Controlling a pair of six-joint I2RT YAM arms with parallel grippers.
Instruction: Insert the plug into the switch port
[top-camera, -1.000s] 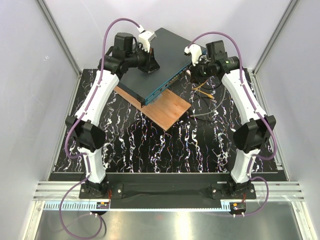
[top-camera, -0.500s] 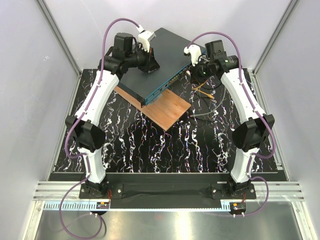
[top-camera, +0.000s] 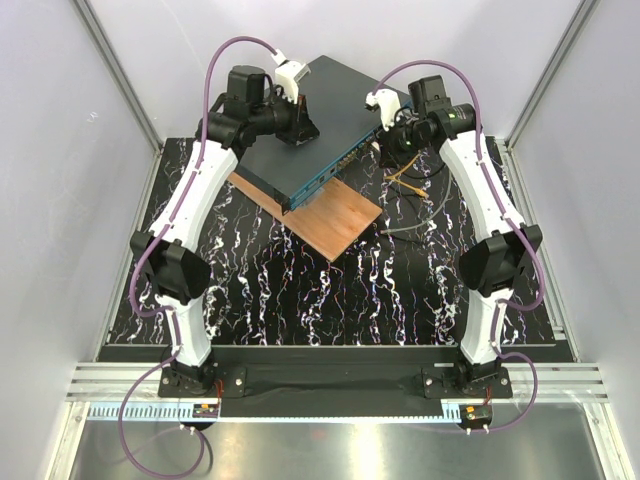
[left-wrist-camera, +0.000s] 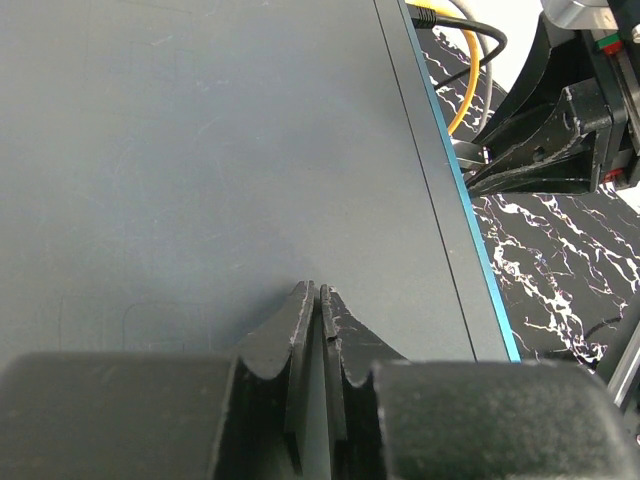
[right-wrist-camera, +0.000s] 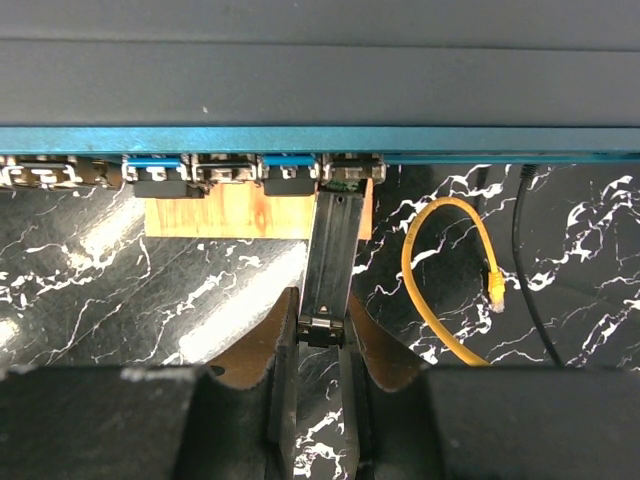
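The switch (top-camera: 320, 120) is a flat dark grey-teal box lying diagonally at the back, partly on a wooden board. Its teal front face (right-wrist-camera: 300, 140) carries a row of sockets. My right gripper (right-wrist-camera: 322, 318) is shut on the near end of the plug (right-wrist-camera: 332, 250), which here looks like a long dark metal piece. The plug's far tip (right-wrist-camera: 347, 183) meets the mouth of one socket; how deep it sits I cannot tell. My left gripper (left-wrist-camera: 318, 290) is shut with nothing in it, its tips resting on the switch's top (left-wrist-camera: 200, 150).
The wooden board (top-camera: 335, 222) juts out under the switch's front. A yellow cable (right-wrist-camera: 425, 300) loops on the black marbled mat to the right of the plug, beside a thin black cable (right-wrist-camera: 530, 290). White walls enclose the mat on three sides.
The right arm's wrist and forearm have shifted slightly toward the back of the table. The left arm has not moved.
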